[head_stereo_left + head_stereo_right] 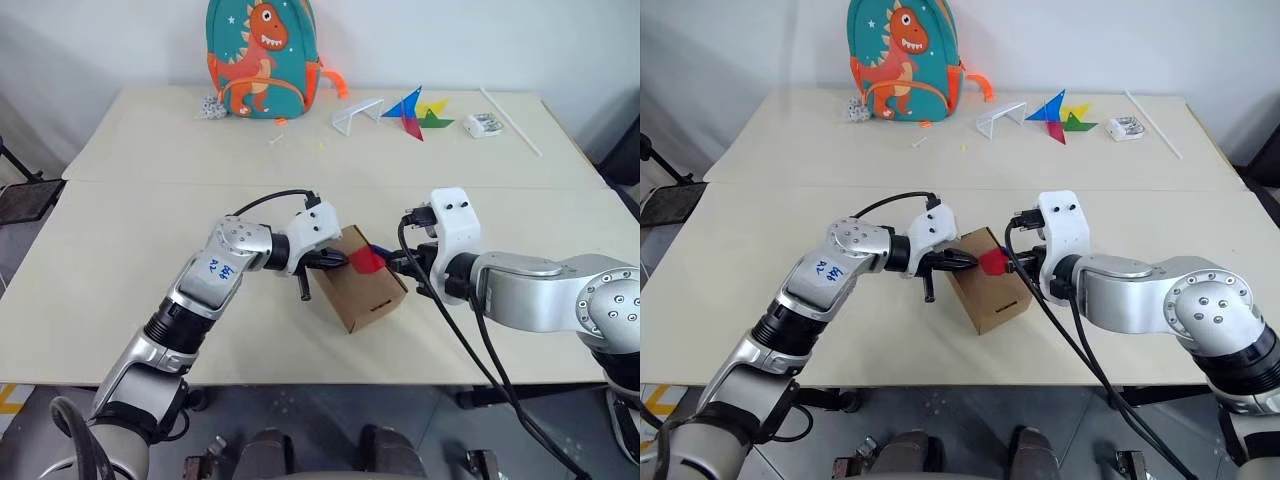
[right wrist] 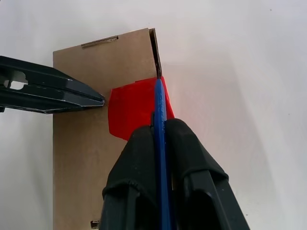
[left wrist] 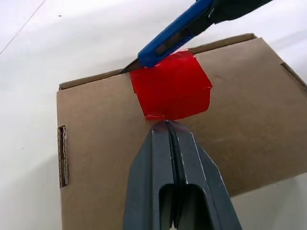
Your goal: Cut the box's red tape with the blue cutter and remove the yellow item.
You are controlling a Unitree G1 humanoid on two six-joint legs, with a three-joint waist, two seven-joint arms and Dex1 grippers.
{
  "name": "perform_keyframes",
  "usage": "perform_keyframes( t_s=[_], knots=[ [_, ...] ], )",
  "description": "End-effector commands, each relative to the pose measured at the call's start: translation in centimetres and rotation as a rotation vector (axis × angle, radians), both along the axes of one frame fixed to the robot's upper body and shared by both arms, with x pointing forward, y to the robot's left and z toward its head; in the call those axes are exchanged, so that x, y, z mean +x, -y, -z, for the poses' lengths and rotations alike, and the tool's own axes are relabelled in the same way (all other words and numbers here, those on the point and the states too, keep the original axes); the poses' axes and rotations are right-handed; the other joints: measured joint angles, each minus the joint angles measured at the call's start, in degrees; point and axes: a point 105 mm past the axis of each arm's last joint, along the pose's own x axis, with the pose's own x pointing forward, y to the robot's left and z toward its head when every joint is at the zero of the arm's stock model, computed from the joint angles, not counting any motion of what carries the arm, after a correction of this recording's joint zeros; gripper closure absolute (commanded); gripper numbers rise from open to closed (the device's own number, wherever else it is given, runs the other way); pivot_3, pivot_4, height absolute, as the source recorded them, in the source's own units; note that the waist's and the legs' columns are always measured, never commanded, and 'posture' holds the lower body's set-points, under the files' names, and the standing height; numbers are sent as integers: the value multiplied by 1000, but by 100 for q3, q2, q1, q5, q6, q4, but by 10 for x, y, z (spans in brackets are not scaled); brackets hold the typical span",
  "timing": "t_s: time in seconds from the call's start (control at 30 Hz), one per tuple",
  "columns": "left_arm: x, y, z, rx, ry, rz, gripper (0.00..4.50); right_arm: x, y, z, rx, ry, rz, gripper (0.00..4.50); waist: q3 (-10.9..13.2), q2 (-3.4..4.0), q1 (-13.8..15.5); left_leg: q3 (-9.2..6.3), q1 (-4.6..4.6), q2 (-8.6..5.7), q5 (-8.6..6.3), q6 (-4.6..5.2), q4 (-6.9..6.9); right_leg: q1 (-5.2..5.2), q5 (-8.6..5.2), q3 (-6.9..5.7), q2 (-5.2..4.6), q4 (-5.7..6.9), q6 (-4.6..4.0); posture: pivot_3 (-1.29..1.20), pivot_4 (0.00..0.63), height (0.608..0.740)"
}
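From my head camera, the box (image 1: 358, 285) sits just below the centre of the frame on the pale table (image 1: 120, 250), tipped so one corner faces me. My left gripper (image 1: 335, 262) comes in from the left with its fingers pressed together and its tip against the top panel, I judge to pin the carton so it cannot slide under the blade. My right gripper (image 1: 397, 262) reaches in from the right, clamped on the blue cutter (image 1: 380, 251), which meets the red tape (image 1: 365, 261) at the box's upper edge. The backpack (image 1: 262, 55) and pinwheel (image 1: 418, 112) lie along the top of the frame, well clear of the work.

My left wrist camera adds what the head view cannot: at the top centre the cutter's bare blade tip rests at the tape's upper left corner, right on the flap seam, while my closed fingers (image 3: 165, 158) rise from the bottom and stop at the tape's lower edge.

My right wrist camera looks straight down the cutter's spine. It runs up the middle between my two fingers, squeezed tight, and lies along the tape's right side, aligned with the box edge. The seam is uncut, so the yellow item must be inside, unseen.
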Motion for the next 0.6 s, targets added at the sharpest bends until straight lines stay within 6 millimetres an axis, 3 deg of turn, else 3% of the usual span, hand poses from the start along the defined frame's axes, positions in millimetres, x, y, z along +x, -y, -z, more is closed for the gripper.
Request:
perform_keyframes(
  t_s=[0.03, 0.6],
  knots=[
    [-7, -11, 51, 138, -165, -40, 4500, -11, 0, 6, -28, -17, -42, 4350, -3, -1, 3, 0, 0, 0, 0, 0, 0, 1, 0, 0, 0, -1, 0, 0, 150, 740],
    [-12, -2, 54, 136, -195, -20, 4500, -28, 3, 10, 3, -1, -21, 4350, -27, -9, 12, -2, 7, 0, -7, 11, 0, 17, -1, -2, 0, -16, -1, 0, 150, 740]
  ],
)
